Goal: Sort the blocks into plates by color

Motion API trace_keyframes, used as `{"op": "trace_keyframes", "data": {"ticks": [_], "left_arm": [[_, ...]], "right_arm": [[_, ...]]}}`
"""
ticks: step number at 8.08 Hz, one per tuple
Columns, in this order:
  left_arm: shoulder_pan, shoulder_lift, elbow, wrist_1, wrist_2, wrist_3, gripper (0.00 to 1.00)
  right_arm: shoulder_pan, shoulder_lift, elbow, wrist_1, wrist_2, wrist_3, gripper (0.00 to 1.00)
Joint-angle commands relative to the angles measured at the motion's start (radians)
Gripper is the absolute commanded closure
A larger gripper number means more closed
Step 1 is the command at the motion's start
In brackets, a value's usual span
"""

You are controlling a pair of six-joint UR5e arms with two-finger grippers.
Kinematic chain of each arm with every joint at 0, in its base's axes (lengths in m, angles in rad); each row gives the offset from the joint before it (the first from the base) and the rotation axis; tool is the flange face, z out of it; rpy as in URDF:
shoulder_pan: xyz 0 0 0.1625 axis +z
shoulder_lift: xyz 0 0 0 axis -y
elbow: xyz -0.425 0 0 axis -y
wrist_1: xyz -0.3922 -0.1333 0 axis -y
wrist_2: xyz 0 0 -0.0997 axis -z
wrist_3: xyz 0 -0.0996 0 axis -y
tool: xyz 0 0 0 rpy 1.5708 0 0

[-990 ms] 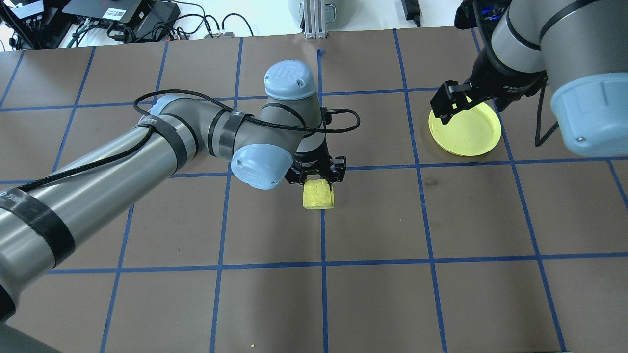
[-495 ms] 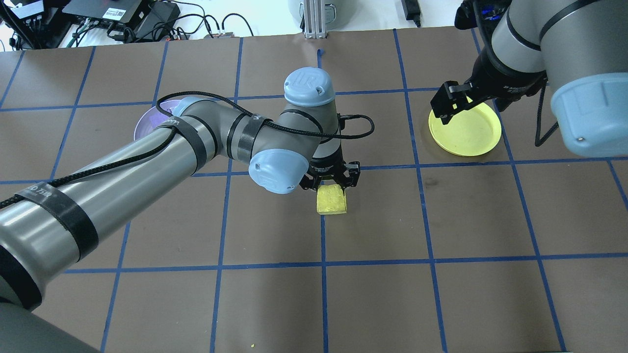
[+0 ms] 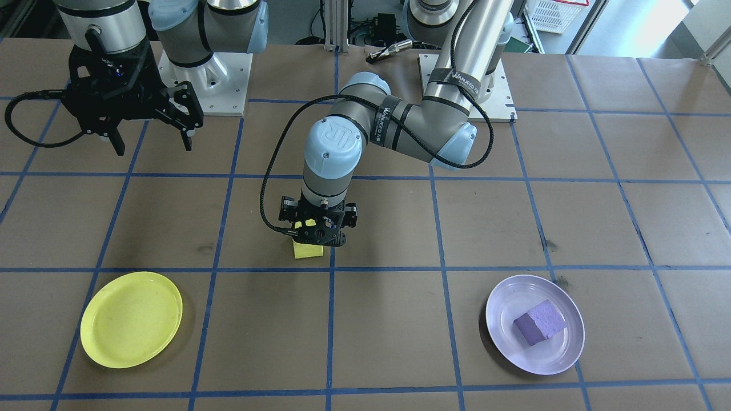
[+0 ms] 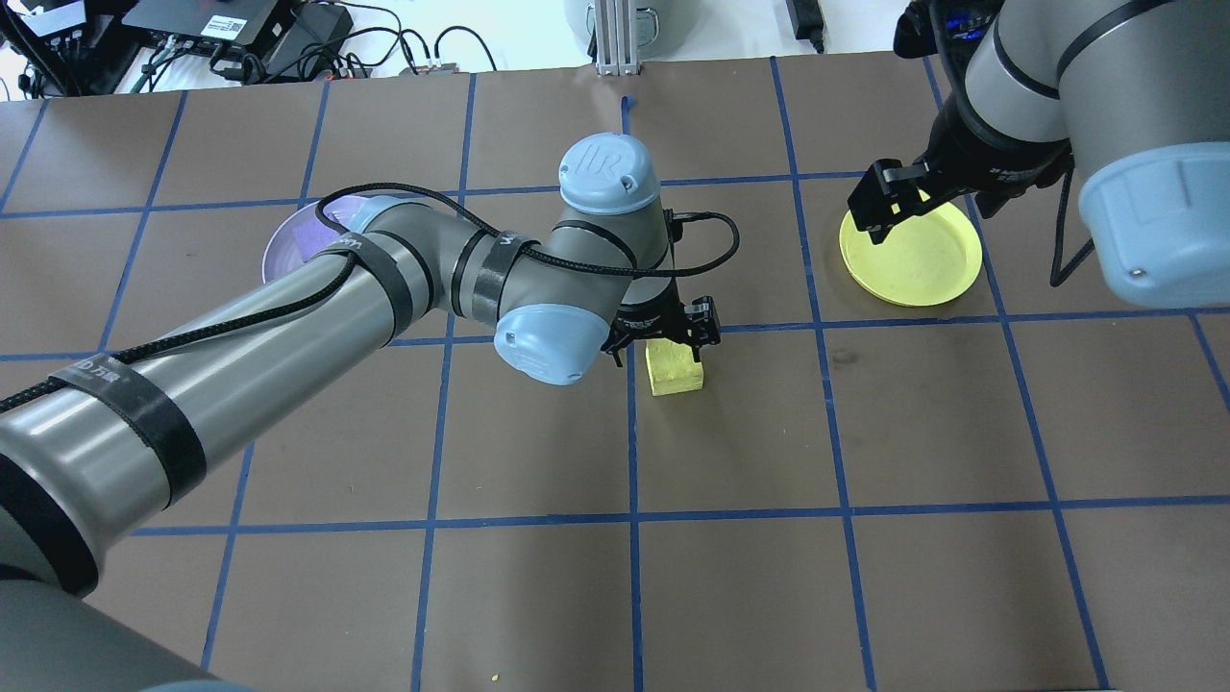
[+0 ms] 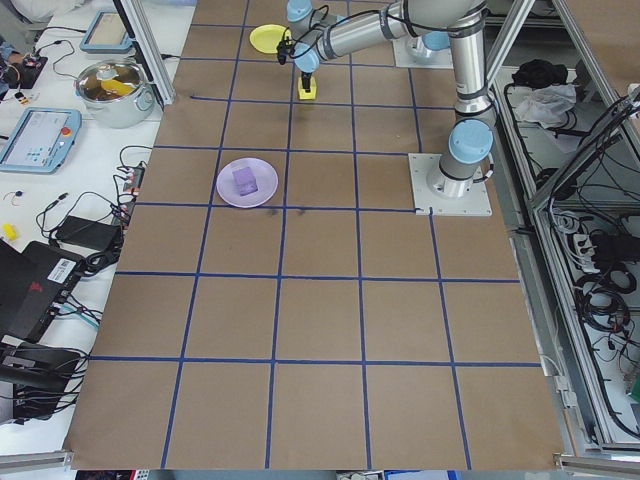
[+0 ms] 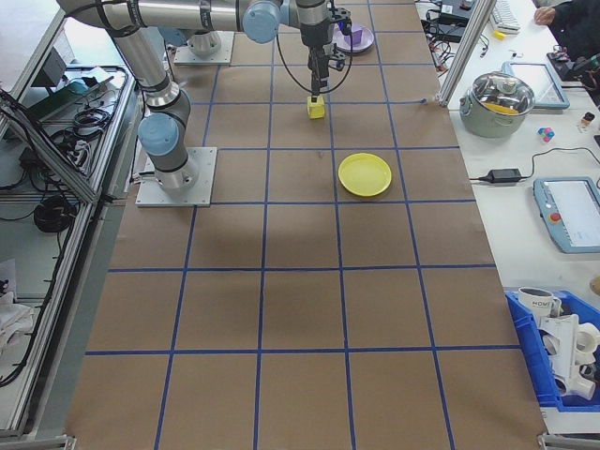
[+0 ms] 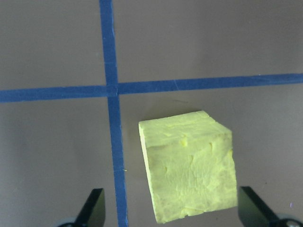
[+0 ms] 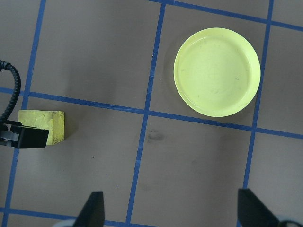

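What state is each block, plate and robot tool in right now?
Yellow block: on the table, below the left tool's fingers.
Purple block: lying in the purple plate.
Yellow plate: empty.
Left tool: open above the yellow block.
Right tool: open, empty.

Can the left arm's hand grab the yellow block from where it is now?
Probably yes. The left hand is open right over the yellow block, with one finger showing on each side of it in the wrist view. Nothing else lies near it on the table, so the way looks free.
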Motion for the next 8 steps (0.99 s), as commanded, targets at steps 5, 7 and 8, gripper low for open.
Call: {"op": "trace_keyframes", "data": {"ticks": [5,7,8], "left_arm": [[0.07,0.101,-0.004,-0.001,0.003,0.243,0.0],[0.26,0.204,0.008,-0.116,0.0,0.384,0.0],[0.314,0.252,0.012,-0.246,0.004,0.392,0.0]], "right_arm": [[0.0,0.037,0.012,0.003,0.003,0.002,0.0],[0.003,0.055,0.017,0.002,0.028,-0.002,0.0],[0.011,0.073,0.017,-0.003,0.055,-0.002,0.0]]}}
